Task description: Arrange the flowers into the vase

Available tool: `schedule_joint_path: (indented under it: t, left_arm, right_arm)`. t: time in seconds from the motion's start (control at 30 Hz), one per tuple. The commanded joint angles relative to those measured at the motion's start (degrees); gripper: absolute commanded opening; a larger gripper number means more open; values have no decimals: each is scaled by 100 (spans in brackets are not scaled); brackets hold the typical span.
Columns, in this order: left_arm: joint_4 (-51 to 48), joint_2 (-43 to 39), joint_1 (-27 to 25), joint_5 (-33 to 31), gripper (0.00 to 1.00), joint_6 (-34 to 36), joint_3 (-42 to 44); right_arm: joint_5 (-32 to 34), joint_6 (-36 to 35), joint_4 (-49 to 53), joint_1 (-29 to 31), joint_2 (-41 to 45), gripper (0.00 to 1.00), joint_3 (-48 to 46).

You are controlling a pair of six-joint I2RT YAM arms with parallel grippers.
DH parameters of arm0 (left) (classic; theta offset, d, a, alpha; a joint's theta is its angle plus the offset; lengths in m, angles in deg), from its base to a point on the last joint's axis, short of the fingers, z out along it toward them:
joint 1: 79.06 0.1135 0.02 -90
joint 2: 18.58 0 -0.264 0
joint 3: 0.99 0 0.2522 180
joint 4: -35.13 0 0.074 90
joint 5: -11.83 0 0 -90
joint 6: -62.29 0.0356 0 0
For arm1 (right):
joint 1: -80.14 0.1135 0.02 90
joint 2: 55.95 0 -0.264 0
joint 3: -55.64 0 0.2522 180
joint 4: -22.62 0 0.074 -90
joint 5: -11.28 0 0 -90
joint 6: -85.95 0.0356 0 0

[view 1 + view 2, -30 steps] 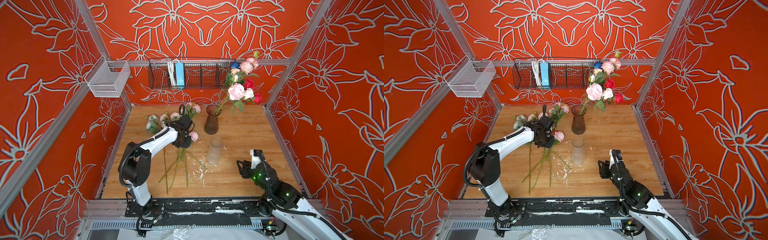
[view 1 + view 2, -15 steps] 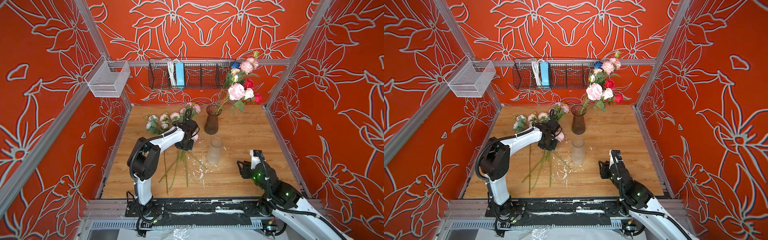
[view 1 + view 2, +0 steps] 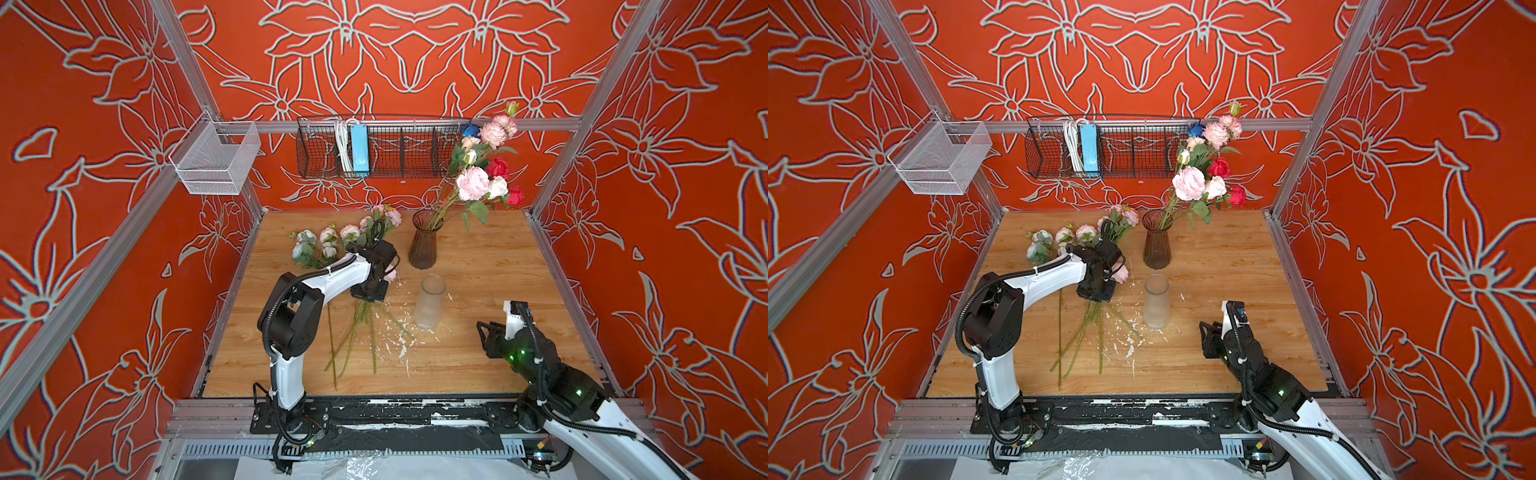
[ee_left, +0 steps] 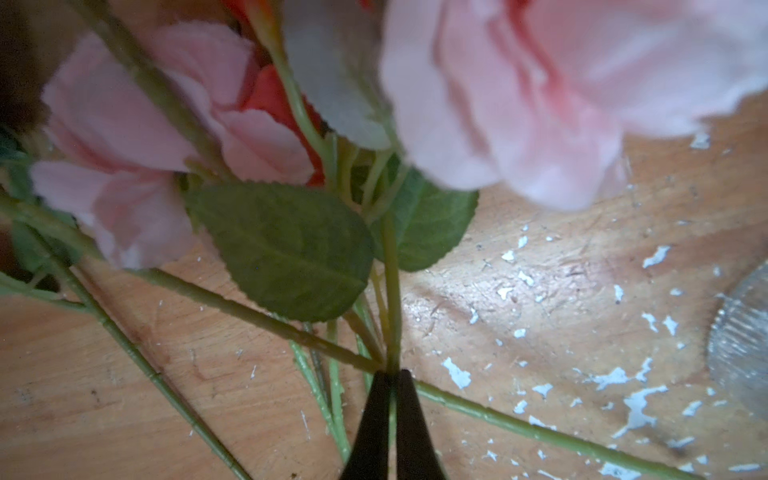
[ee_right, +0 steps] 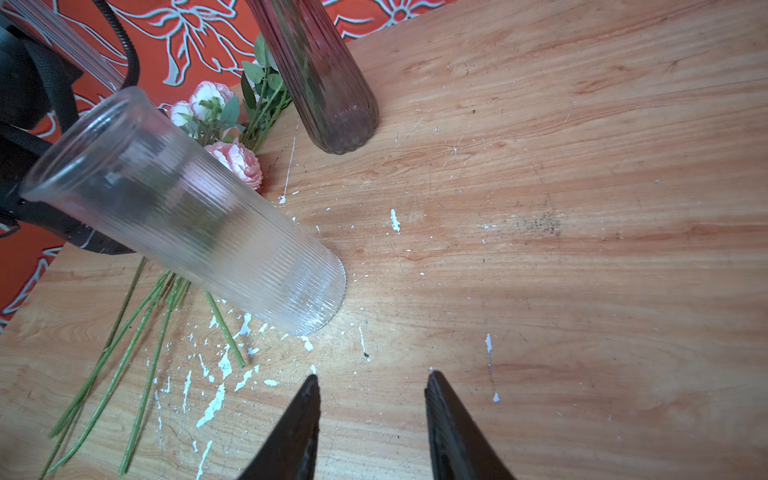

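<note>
A bunch of flowers (image 3: 328,239) lies on the wooden table (image 3: 498,270), pink and white heads toward the back, green stems (image 3: 353,336) fanned toward the front. My left gripper (image 3: 370,293) (image 3: 1096,293) sits low over the bunch. In the left wrist view it (image 4: 392,374) is shut on a thin green stem (image 4: 390,291) below a pink bloom (image 4: 519,104). An empty clear ribbed vase (image 3: 430,301) (image 5: 187,216) stands mid-table. Behind it, a brown vase (image 3: 424,245) (image 5: 324,83) holds several flowers (image 3: 473,183). My right gripper (image 3: 486,336) (image 5: 372,378) hovers open over bare wood, front right.
A black wire basket (image 3: 374,149) with a blue power strip hangs on the back wall. A white mesh basket (image 3: 216,160) hangs on the left rail. White paint flecks (image 3: 395,336) dot the table near the stems. Red patterned walls close in three sides.
The left gripper has lowered over the bunch and closed on a stem. The right arm has stayed in place.
</note>
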Motion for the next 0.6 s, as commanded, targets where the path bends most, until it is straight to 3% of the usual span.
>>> schedule_joint_path:
  t: [0.0, 0.33, 0.57]
  left_arm:
    - [-246, -332, -6, 12, 0, -5, -158]
    - [-523, -1178, 1, 266, 0, 136, -340]
    - [-661, -1302, 86, 332, 0, 358, -810]
  right_arm:
    - [152, 21, 96, 14, 62, 43, -7]
    - [189, 33, 88, 13, 72, 43, -6]
    - [233, 46, 80, 13, 108, 42, -10]
